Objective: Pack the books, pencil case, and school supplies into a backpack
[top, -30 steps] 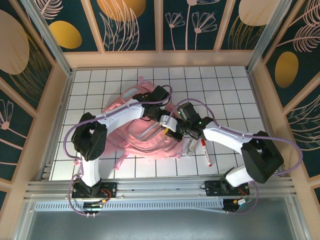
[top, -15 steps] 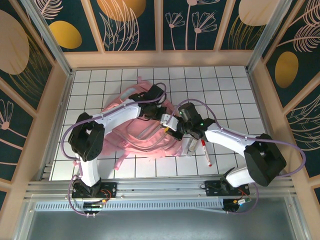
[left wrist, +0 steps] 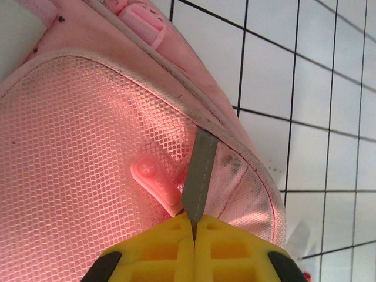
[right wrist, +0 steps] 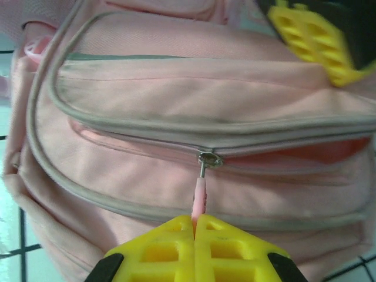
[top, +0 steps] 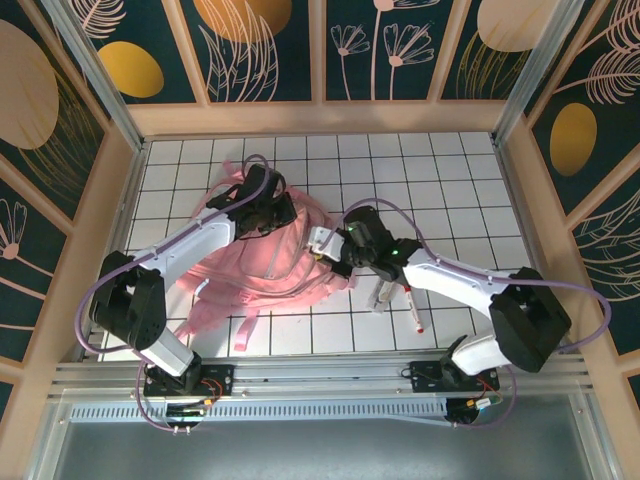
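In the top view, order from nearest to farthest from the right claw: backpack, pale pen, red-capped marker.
1. Backpack: the right claw grips its zip pull.
2. Pale pen: just right of the backpack.
3. Red-capped marker: farther right again.

Backpack point(top: 280, 270) left of centre on table point(top: 450, 190), marker point(top: 412, 308) to its right, small item point(top: 380, 294), perhaps a pen, between.

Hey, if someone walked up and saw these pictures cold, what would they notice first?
First, the big pink backpack, lying left of centre on the white gridded table with both arms reaching onto it. Close up, the right gripper is shut on the pink zip pull of a pocket. The left gripper pinches a grey strip on the mesh side.
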Robot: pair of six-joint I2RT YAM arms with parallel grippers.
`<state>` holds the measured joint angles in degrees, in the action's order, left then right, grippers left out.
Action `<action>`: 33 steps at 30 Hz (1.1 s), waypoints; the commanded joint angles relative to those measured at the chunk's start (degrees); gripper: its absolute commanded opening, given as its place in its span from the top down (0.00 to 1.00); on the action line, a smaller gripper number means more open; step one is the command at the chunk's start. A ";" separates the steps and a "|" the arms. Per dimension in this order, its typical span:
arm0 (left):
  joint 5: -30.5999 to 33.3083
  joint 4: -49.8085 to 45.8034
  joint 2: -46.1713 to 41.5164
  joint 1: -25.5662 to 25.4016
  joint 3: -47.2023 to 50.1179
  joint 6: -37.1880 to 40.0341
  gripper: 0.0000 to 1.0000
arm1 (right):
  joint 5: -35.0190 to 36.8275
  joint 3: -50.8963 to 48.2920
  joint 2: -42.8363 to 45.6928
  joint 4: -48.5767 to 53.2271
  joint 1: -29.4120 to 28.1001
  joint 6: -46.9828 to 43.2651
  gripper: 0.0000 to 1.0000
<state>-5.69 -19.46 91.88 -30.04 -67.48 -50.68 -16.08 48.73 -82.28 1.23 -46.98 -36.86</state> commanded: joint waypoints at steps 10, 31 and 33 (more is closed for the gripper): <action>0.66 12.34 -1.37 1.39 0.29 -14.70 1.00 | 2.63 3.42 -7.60 -2.95 -15.34 18.03 1.00; 1.36 11.19 -5.58 1.89 -0.52 -10.48 1.00 | 11.12 1.97 -13.07 -25.08 -23.88 34.67 0.57; -2.08 11.38 -5.10 2.55 -0.59 -8.17 1.00 | 10.76 -3.66 -7.01 -23.43 -23.86 35.28 0.51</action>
<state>-4.78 -13.06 89.14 -28.18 -65.01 -63.18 -2.24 49.50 -97.41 -24.77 -70.48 -0.95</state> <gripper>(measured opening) 0.049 0.479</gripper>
